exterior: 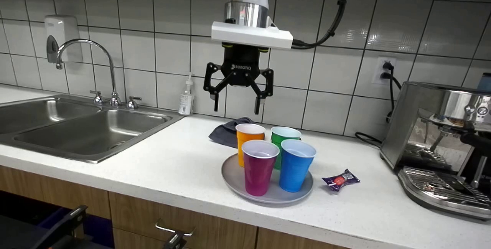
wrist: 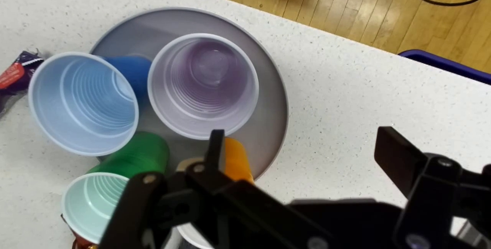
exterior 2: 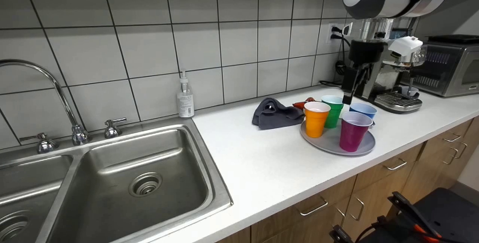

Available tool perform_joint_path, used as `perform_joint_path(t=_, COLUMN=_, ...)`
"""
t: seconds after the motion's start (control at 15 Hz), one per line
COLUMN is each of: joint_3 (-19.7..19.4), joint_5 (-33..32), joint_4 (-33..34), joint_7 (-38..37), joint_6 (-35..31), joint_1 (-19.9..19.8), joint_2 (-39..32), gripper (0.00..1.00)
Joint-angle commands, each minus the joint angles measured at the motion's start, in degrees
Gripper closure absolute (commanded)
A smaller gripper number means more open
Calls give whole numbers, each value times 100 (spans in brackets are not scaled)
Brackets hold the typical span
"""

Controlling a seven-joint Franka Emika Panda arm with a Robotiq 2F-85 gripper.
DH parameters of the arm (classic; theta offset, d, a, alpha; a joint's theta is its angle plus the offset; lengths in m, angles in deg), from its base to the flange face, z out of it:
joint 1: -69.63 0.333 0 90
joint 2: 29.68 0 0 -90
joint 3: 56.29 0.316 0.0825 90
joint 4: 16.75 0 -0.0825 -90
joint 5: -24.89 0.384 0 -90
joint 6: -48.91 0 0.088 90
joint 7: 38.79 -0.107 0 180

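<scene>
My gripper (exterior: pixel 236 106) is open and empty, pointing down above the cups. Its fingers also show in the wrist view (wrist: pixel 303 145), wide apart. A grey plate (exterior: pixel 234 185) carries an orange cup (exterior: pixel 249 149), a magenta cup (exterior: pixel 260 174), a blue cup (exterior: pixel 295 172) and a green cup (exterior: pixel 282 139), all upright. The gripper is nearest to the orange cup, with a gap between them in the exterior view. In the wrist view one finger hides much of the orange cup (wrist: pixel 237 159); the magenta cup (wrist: pixel 207 88) is in plain view.
A dark cloth (exterior: pixel 226 132) lies behind the plate. A purple wrapped snack (exterior: pixel 340 180) lies beside the plate. A coffee machine (exterior: pixel 433 134), a pump bottle (exterior: pixel 186 101) and a sink (exterior 2: pixel 146 153) with a tall faucet (exterior: pixel 109 57) are around. A red item (exterior 2: pixel 300 104) lies behind the cups.
</scene>
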Motion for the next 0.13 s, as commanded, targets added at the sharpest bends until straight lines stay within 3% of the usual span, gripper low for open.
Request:
perform_joint_path(t=0.0, joint_3=-131, joint_5=-40, joint_4=4, joint_7=-33, joint_6=11, joint_1=133, joint_2=7, gripper=0)
perform_joint_path(t=0.07, joint_3=-131, joint_5=-40, joint_4=4, joint_7=-33, joint_6=11, joint_1=133, joint_2=7, gripper=0)
